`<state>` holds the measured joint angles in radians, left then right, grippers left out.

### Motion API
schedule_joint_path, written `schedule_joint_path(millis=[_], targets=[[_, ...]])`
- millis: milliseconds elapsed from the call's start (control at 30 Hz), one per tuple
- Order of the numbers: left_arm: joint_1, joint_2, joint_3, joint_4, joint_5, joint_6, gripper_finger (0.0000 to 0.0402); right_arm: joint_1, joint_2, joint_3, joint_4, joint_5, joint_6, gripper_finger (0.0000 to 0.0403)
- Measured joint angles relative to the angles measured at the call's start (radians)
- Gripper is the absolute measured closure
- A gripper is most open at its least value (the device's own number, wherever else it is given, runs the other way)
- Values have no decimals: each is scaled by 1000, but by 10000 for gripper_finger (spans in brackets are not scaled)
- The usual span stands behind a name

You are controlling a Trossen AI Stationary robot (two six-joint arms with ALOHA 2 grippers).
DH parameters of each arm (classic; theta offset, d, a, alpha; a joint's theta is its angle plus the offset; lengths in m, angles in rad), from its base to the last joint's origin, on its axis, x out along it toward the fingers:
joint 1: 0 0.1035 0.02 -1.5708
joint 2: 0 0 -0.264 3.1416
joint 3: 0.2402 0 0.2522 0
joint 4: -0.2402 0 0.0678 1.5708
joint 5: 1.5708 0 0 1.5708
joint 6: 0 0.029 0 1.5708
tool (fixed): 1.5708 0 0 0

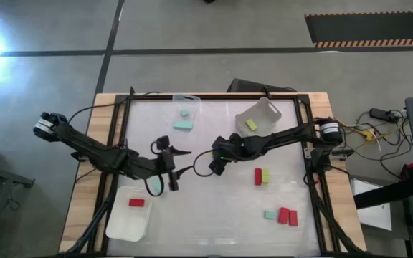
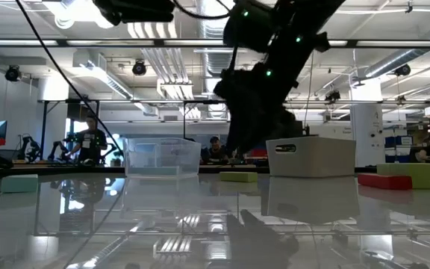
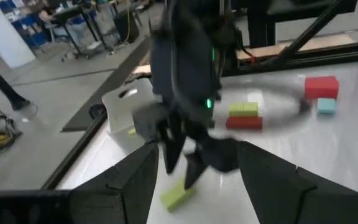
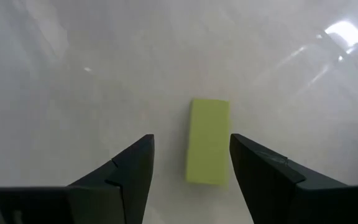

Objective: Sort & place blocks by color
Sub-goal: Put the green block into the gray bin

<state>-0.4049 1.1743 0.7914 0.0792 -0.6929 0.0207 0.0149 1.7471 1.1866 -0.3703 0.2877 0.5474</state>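
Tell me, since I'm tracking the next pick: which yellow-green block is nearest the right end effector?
The loose yellow-green block lying flat between the open right end effector fingers; the other two sit in a tray and beside a red block.

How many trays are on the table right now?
3. The back tray, left of the middle of the far edge, holds teal blocks. The right tray beside it holds a yellow-green block. The front-left tray holds a red block. None look hidden.
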Motion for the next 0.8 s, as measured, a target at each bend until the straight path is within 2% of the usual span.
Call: schedule_joint_path(millis=[300,800], targets=[[0,-105,-9,-8,-5,37,197,-37,121,96,-76,1,-16,202],[0,-156,-10,-8,-24,122,197,-48,154,118,-74,-3,-28,202]])
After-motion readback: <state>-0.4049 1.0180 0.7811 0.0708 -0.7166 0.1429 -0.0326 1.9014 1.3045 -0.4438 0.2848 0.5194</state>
